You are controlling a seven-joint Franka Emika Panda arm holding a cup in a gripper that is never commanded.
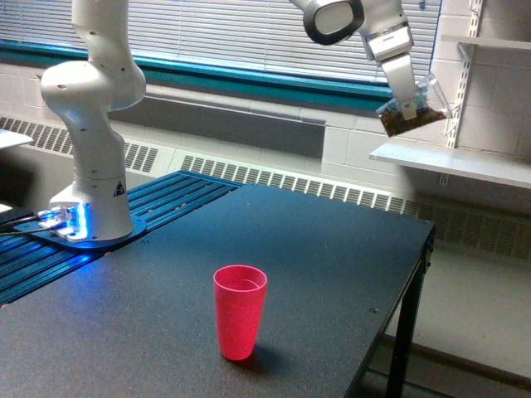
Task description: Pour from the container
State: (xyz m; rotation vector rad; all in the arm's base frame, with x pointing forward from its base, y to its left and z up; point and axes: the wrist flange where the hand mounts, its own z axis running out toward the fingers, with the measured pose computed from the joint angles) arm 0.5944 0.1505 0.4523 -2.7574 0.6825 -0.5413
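My gripper point(408, 101) is high at the exterior view's upper right, shut on the container point(419, 112), a small clear cup tilted to one side with brown granular bits lying along its lower side. An opaque pink plastic cup point(240, 311) stands upright on the black table point(315, 249), near the front, far below the container and to its left. I see nothing falling from the container.
The arm's white base point(91, 199) stands at the table's left on a blue ribbed plate point(166, 199). A white wall shelf point(465, 162) sits just under and right of the container. The table's right edge point(415, 274) drops to the floor.
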